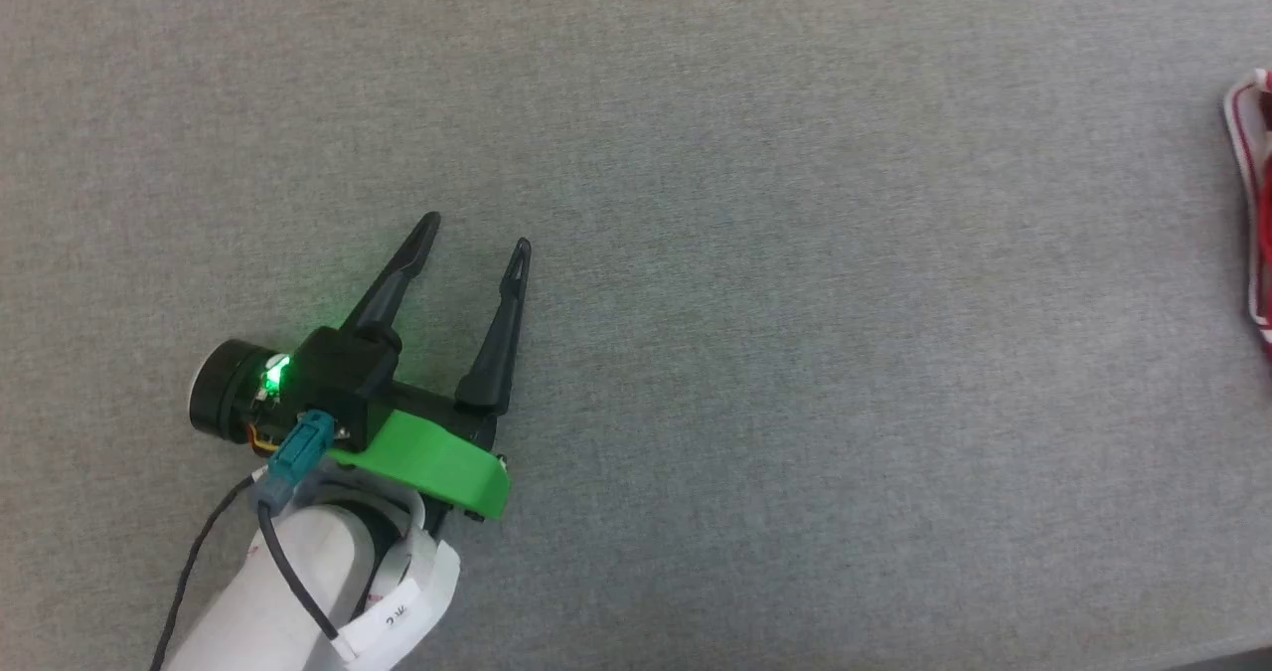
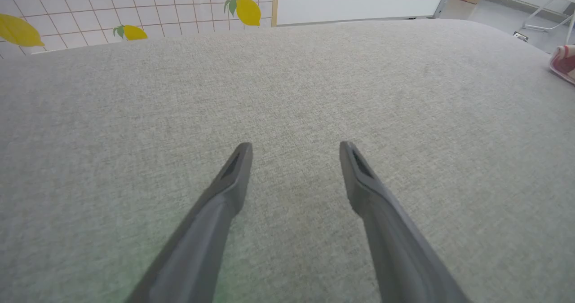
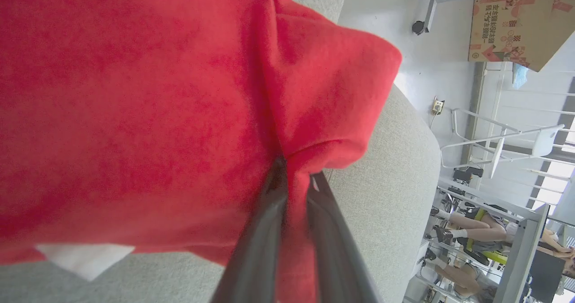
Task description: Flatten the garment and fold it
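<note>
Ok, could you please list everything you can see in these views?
garment: one, red with white-and-red striped trim, at the head view's right edge
padded surface: one, grey, under the garment
lemon-print panel: one, white tiles with yellow lemons, behind the surface
white board: one, beside that panel
cardboard box: one, brown, in the background
person: at least one, seated far behind
left fingers: two, dark, spread over bare surface
right fingers: two, dark, pinching a garment fold

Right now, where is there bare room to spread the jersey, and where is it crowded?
Free: the wide grey surface between the open left gripper and the garment at the far right. Crowded: that right side, where the right gripper pinches the bunched garment.
</note>
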